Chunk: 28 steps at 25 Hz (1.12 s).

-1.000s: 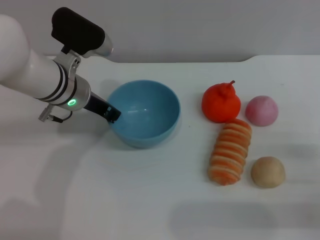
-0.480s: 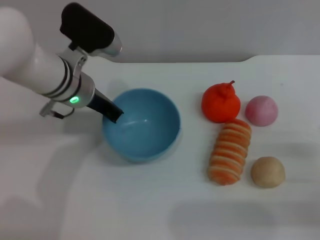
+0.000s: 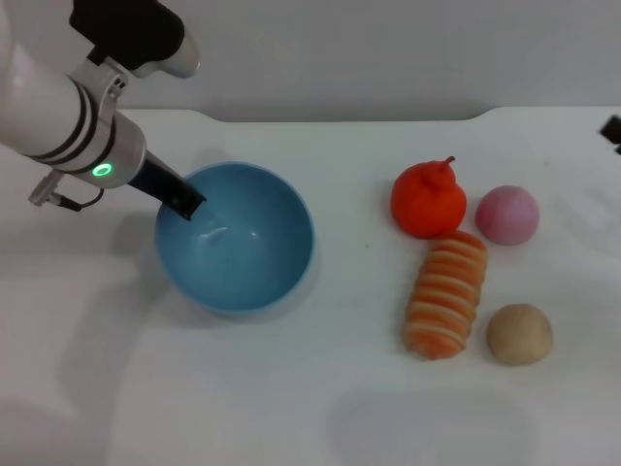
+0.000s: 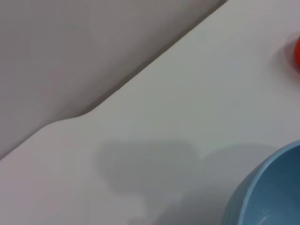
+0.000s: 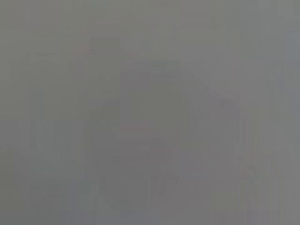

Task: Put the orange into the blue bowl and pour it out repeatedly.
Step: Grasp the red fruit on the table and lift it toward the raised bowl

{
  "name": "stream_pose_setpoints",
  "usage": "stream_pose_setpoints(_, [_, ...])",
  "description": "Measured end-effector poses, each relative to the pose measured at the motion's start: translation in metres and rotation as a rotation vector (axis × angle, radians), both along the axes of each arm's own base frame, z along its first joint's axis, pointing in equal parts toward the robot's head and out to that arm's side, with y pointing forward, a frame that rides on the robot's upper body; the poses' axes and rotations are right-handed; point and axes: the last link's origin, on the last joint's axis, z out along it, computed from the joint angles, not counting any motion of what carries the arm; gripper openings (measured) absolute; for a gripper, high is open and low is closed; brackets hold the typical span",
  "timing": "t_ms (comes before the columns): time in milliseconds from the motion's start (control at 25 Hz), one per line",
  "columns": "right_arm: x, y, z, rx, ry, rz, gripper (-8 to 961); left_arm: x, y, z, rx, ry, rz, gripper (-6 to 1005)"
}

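The blue bowl [image 3: 236, 240] hangs empty just above the left middle of the white table. My left gripper [image 3: 182, 203] is shut on the bowl's far left rim, with one dark finger inside the bowl. The orange [image 3: 428, 200], red-orange with a thin stem, lies on the table to the right of the bowl, well apart from it. In the left wrist view the bowl's rim [image 4: 267, 192] shows, along with a sliver of the orange [image 4: 297, 52]. A small dark part of my right gripper [image 3: 611, 129] shows at the right edge.
Next to the orange lie a pink ball [image 3: 506, 215], an orange-and-cream striped bread roll [image 3: 446, 294] and a tan ball [image 3: 519, 333]. The table's back edge [image 3: 340, 120] meets a grey wall. The right wrist view shows only grey.
My left gripper has carried the blue bowl to the left and lifted it. The dark part at the right edge has come into view.
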Motion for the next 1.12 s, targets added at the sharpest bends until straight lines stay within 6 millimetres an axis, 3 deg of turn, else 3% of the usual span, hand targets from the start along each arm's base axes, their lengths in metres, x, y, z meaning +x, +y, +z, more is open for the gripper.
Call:
stream_pose_setpoints(120, [-0.016,0.022,0.020,-0.160,-0.087,-0.019,767,0.005,-0.001,0.005,-0.018,-0.003,0.016,-1])
stream_pose_setpoints(360, [-0.033,0.044,0.026,-0.310,-0.203,-0.081,769,0.019,0.000,0.015,-0.034,-0.024,0.029,0])
stream_pose_setpoints(760, [-0.064,0.069,-0.001,-0.491,-0.386,-0.083,767,0.048,0.005,0.024,-0.020,-0.036,-0.038,-1])
stream_pose_setpoints(1120, [-0.074,0.088,-0.041,-0.514,-0.555,-0.107,766,0.063,0.009,0.029,-0.001,-0.046,-0.081,0])
